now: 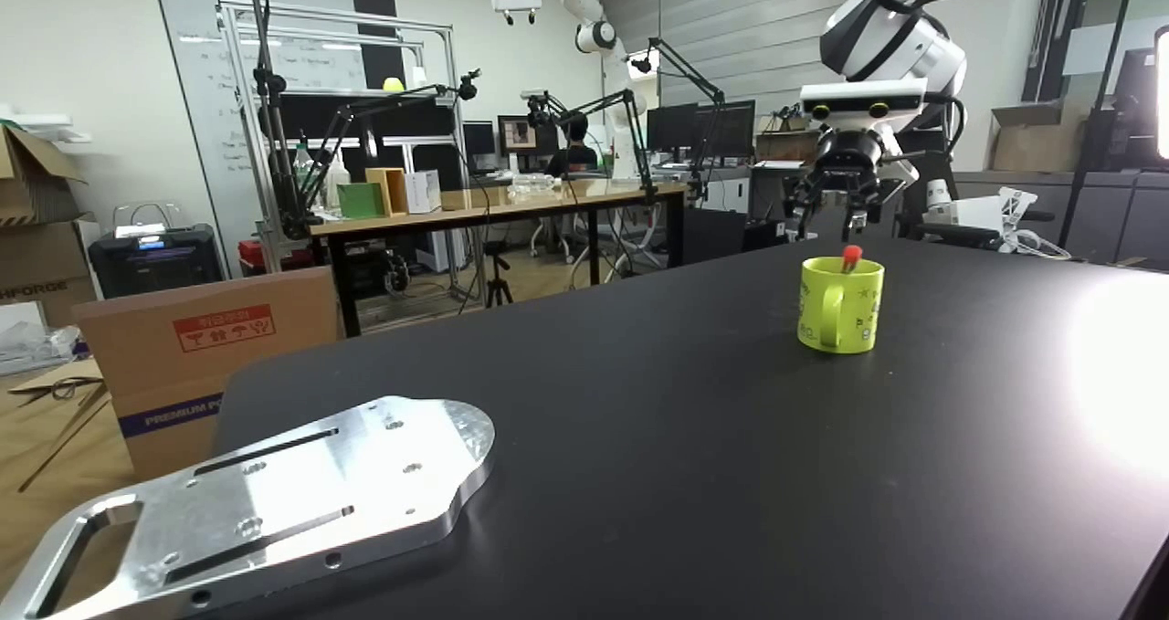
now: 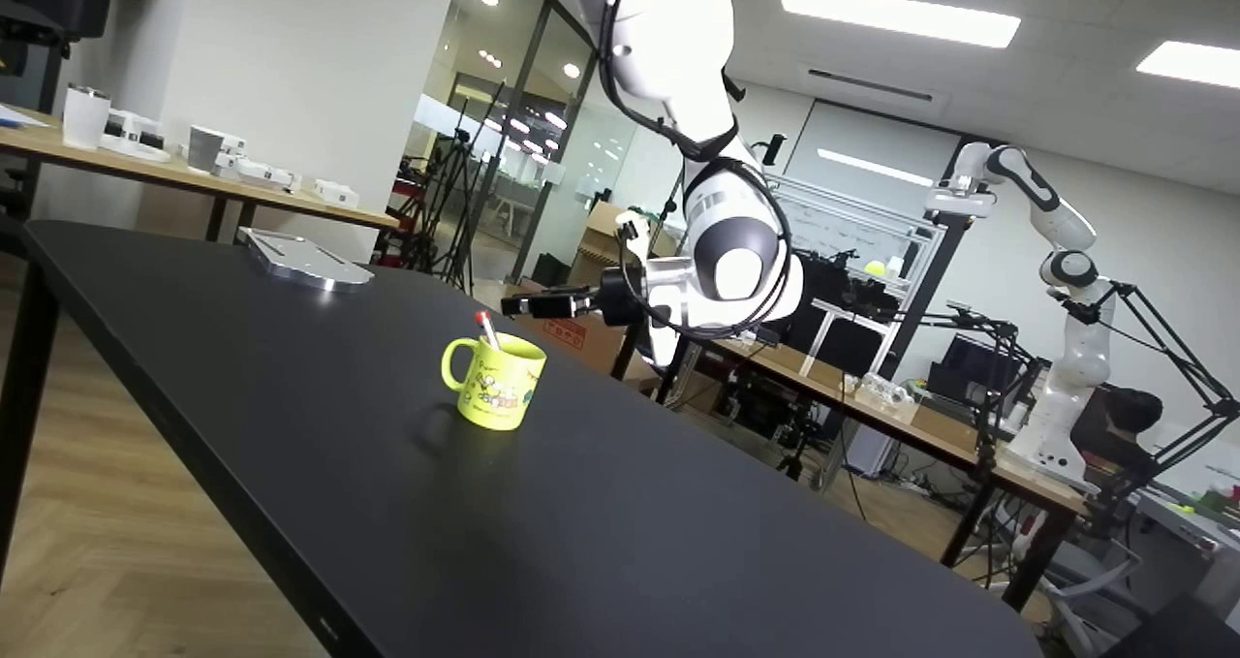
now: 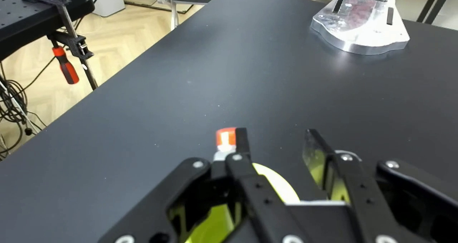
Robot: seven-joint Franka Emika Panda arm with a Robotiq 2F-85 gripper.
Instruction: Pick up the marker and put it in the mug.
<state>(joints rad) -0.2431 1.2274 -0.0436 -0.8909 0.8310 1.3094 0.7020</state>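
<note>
In an exterior view, one marker (image 1: pixel 851 257) stands in one mug (image 1: pixel 857 314). In an exterior view, one gripper (image 2: pixel 513 305) is near the marker, whose long axis tilts off vertical. In the wrist view: jaws parted, holding nothing; marker outside the gap, contact undetermined; one metal plate (image 3: pixel 357 26) beyond. Withdrawal appears due.

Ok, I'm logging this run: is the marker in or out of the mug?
In: the marker leans inside the mug, its red end above the rim in both exterior views; the pincer is open.
</note>
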